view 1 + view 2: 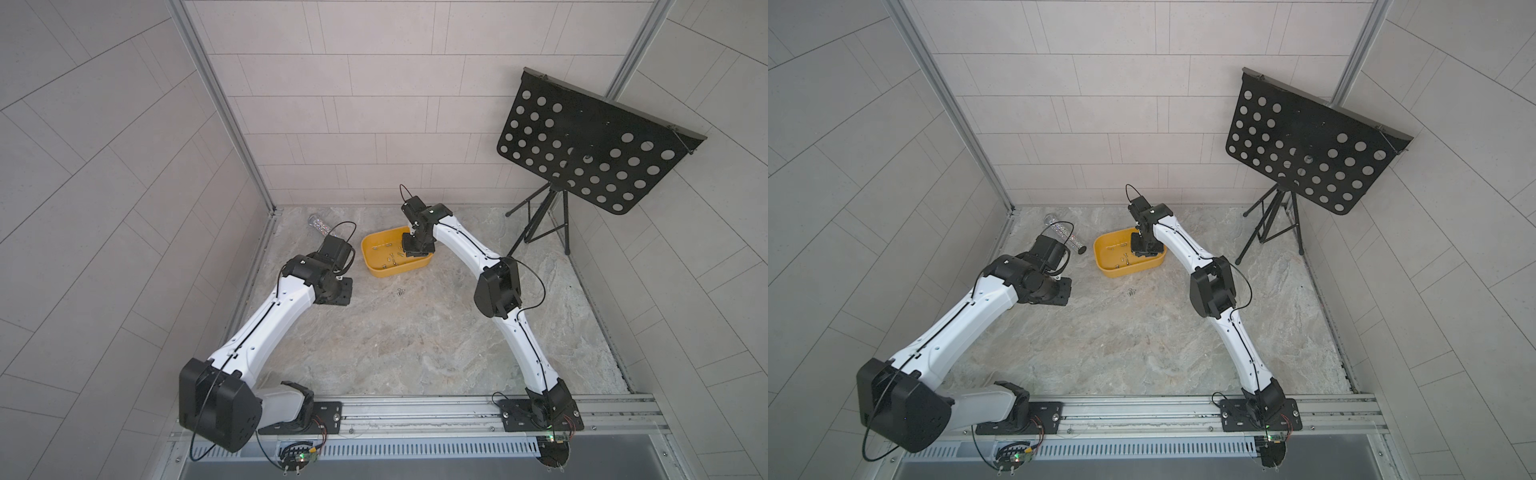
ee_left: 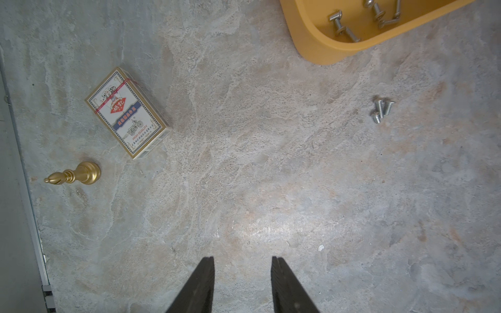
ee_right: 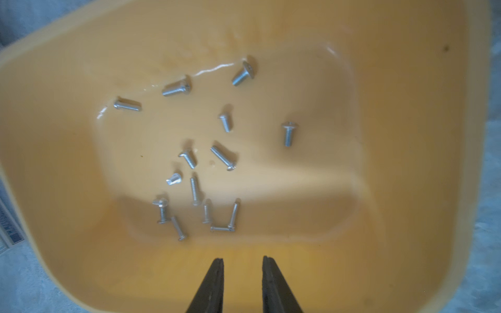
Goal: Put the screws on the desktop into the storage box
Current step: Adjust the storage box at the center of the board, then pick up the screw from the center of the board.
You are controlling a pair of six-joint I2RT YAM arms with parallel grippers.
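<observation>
As screws point(image 2: 381, 109) dot desktop point(image 2: 257, 176), card box point(image 2: 126, 112) (printed "HIGH QUALITY"); storage box point(image 2: 311, 46)

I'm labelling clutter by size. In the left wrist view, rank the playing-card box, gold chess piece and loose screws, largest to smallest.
1. playing-card box
2. gold chess piece
3. loose screws, even as a cluster
All lie on the desktop, so distance matters little.

Storage box point(image 2: 311, 40) partly off-frame
</observation>
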